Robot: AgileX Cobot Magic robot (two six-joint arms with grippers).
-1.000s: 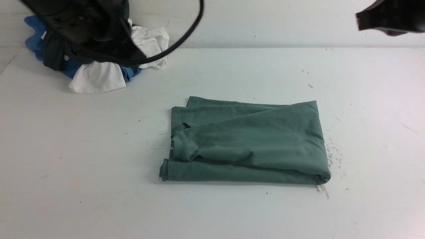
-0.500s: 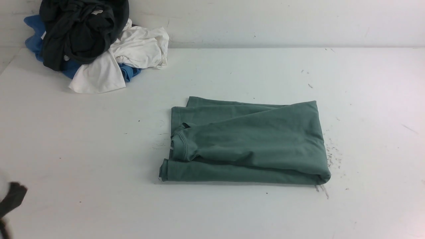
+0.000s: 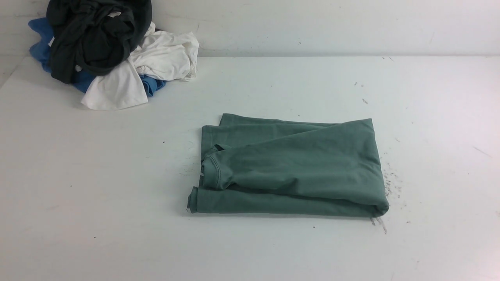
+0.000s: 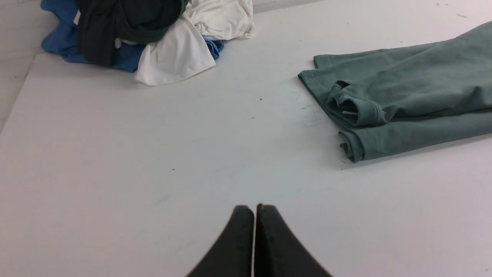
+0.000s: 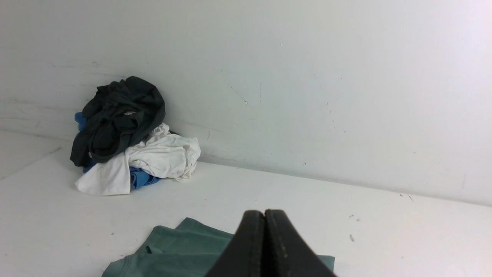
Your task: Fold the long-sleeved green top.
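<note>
resting looks like the step in hand, with the green top (image 3: pixel 297 168) as the landmark, lying folded on the table (image 3: pixel 117 175). well apart from it, beyond its neck end and toward the left, the blue (image 3: pixel 41 54), dark (image 3: pixel 103 43) and white garments (image 3: pixel 166 54) sit heaped near the wall (image 3: pixel 312 27). the left gripper (image 4: pixel 255 209) has its fingertips together with nothing between them, back on the near left side of the top. at the top's left end lie the crew neck (image 3: pixel 213 171) and the ends of the fabric layers; its right end is a folded edge (image 3: pixel 381 168). the right gripper (image 5: pixel 264 215) is closed too, and empty. the fold seems essentially finished, so the next move probably calls for nothing more than keeping both arms away; if a tidier shape is wanted, straighten the slanting upper layer gently.
</note>
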